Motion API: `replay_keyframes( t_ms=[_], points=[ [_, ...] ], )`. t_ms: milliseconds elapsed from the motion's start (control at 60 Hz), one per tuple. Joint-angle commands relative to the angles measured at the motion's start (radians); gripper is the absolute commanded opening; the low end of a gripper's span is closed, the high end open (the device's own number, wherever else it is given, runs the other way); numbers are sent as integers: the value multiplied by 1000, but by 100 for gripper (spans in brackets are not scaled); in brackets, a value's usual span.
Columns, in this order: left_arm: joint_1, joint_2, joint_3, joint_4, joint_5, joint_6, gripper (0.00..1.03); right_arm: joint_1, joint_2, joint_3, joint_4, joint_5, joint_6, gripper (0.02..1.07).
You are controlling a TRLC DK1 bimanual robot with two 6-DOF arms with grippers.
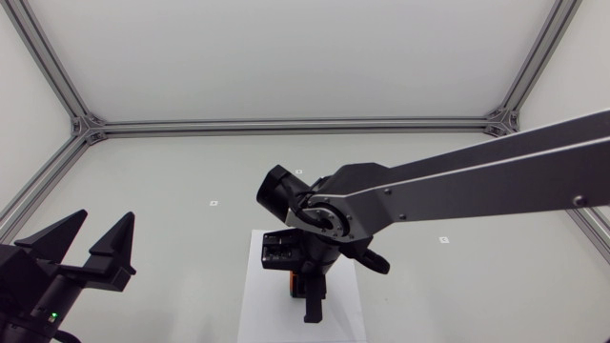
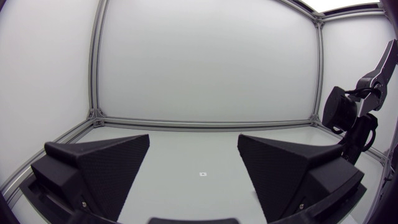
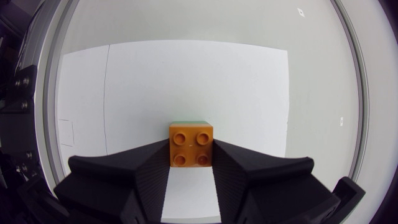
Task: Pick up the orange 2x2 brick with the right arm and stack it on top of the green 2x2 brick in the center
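Right arm (image 1: 477, 176) entered from the right side of the head view and reached to the middle of the table (image 1: 172, 181), its wrist pointed down over a white sheet (image 3: 186, 74) lying flat on the surface.

Right gripper (image 3: 190, 169): closed on the orange 2x2 brick (image 3: 190, 144). Both black fingers (image 3: 152, 168) pressed against opposite side faces of the brick, one on each side, near their tips.

Orange brick, condition as seen in the right wrist view: square, bright orange, glossy, top face level and turned toward the camera. Four round studs in a two-by-two pattern, all visible and evenly spaced. Edges appeared clean and straight. It sat squarely between the fingers, not tilted.

Green 2x2 brick (image 3: 189, 122): only a thin green strip showed along the far edge of the orange brick, directly under it and aligned with it. Both bricks were over the white sheet, at its near-central part. Whether the orange brick was fully seated on the green one could not be determined. In the head view the bricks were largely hidden by the wrist.

Left gripper (image 2: 194, 140): at the near left corner of the table, well apart from the bricks, fingers spread wide with nothing between them.
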Motion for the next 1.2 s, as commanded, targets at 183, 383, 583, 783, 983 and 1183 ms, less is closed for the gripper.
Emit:
replay_keyframes(
  t_ms=[183,383,583,783,983,1183],
  points=[
    [-5,-2,-41,-10,-3,-20,99,-12,19,-18,0,9,-7,29],
    [-5,-2,-41,-10,-3,-19,99,-12,14,-23,0,9,-14,29],
    [-5,-2,-41,-10,-3,-20,99,-12,13,-32,-1,6,-23,29],
    [-5,-2,-41,-10,-3,-20,99,-6,11,-38,-6,4,-27,29],
    [-5,-2,-41,-10,-3,-20,99,0,5,-44,-9,3,-29,29],
    [-5,-2,-41,-10,-3,-20,99,11,0,-50,-9,1,-24,29]
  ],
)
